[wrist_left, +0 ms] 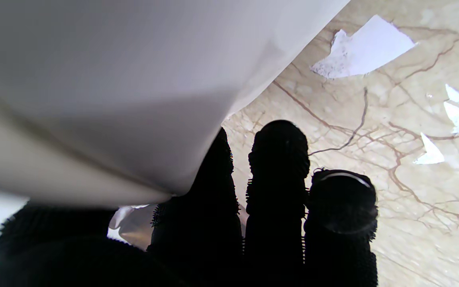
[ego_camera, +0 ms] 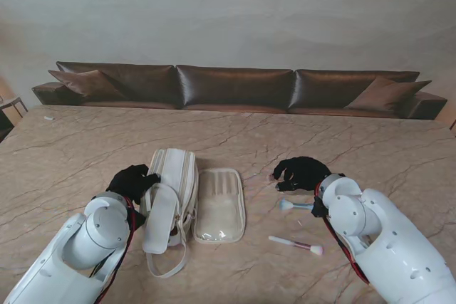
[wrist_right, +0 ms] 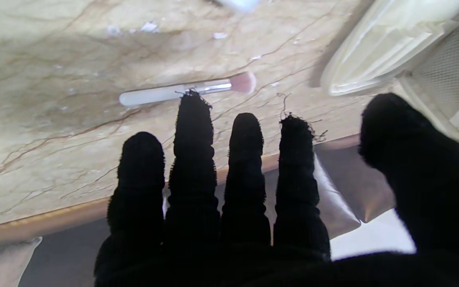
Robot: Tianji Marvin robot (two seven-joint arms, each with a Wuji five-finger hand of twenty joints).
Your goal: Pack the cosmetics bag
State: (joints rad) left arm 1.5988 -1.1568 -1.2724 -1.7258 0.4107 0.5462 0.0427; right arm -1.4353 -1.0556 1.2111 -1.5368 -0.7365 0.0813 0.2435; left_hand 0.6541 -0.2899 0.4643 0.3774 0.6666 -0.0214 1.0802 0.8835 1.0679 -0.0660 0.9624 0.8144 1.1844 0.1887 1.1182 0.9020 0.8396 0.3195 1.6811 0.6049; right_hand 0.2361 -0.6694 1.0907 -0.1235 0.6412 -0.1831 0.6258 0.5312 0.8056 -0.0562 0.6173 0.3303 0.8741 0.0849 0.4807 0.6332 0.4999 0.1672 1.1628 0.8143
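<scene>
The bag (ego_camera: 171, 190) lies open at lower left of the stand view, clear flap (ego_camera: 220, 204) spread beside it. The left hand (ego_camera: 132, 181) rests against its side; whether it grips, I cannot tell. The right hand (ego_camera: 302, 173) hovers open, holding nothing. Three brushes (ego_camera: 296, 245) lie unpacked at lower right. Next: pick one up.

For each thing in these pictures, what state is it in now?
cosmetics bag: unzipped, clear flap folded out flat.
two pink-tipped brushes: lying loose on table.
blue-tipped brush: lying loose, beside right hand.
left hand: touching the bag's side.
right hand: open, holding nothing.
</scene>
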